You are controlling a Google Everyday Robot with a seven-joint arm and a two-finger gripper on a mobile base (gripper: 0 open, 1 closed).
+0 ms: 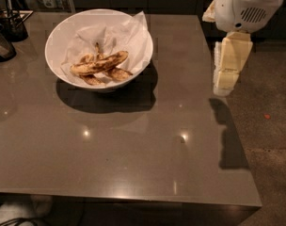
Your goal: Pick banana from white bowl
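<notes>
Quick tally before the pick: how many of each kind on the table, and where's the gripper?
Bananas: 3, the long banana plus two shorter darker bananas
White bowl: 1
Paper liner: 1
Dark containers: 2
Total: 7
Gripper: beside the table's right edge, away from the bowl

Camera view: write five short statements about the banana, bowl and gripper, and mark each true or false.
1. The banana lies in the white bowl. True.
2. The gripper holds the banana. False: it hangs near the right edge of the table, well apart from the bowl.
3. White paper lines the bowl. True.
4. The bowl stands at the table's near edge. False: it stands at the far left.
5. Dark containers stand left of the bowl. True.
</notes>
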